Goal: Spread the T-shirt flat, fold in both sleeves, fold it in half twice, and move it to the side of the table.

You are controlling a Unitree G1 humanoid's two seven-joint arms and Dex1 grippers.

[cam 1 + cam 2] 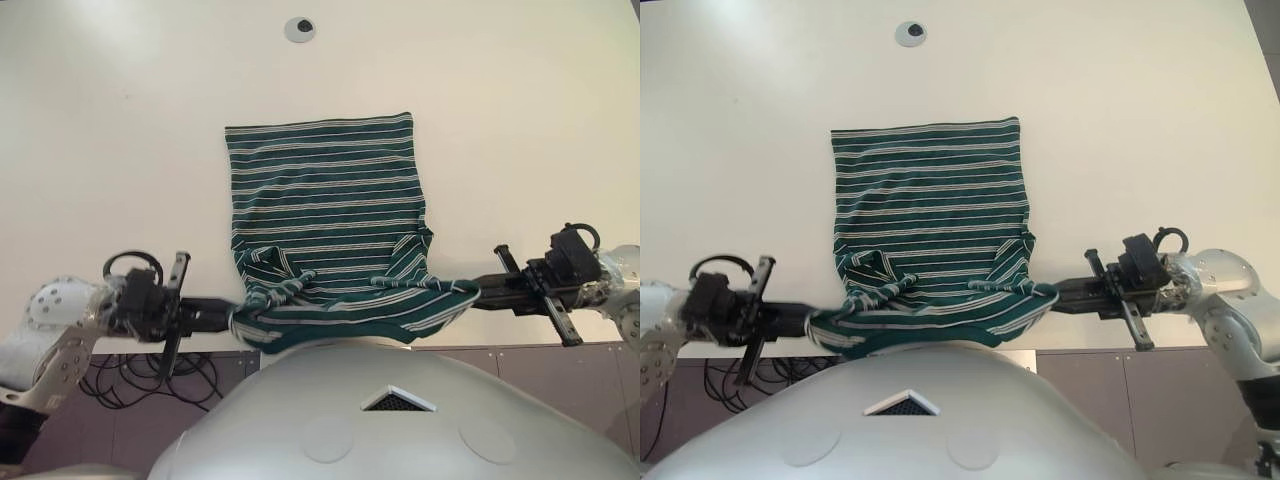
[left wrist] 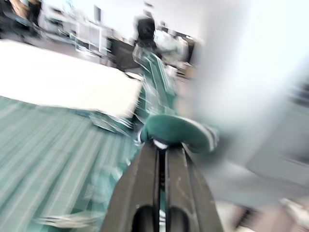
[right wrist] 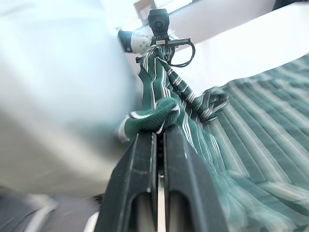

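T-shirt [image 1: 325, 200] lies on the table [image 1: 110, 150], its near edge stretched between the left gripper [image 1: 230, 318] and right gripper [image 1: 478, 293], each clamped on a corner. Light, limp cloth, probably prone to sagging and bunching, so corners are the best hold.

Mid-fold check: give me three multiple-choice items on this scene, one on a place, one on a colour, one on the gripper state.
1. Where is the round cap in the table, relative to the T-shirt?
A. beyond its far edge
B. at the near edge
C. under a sleeve

2. What colour is the T-shirt?
A. plain red
B. dark green with pale stripes
C. blue checks

3. What are the left gripper and right gripper doing?
A. both open above the cloth
B. one shut, one open
C. both shut on the T-shirt's near edge

Key: 1 A, the cap lies past the far hem. 2 B, the stripes run across the green cloth. 3 C, both wrist views show bunched cloth clamped at the fingertips.
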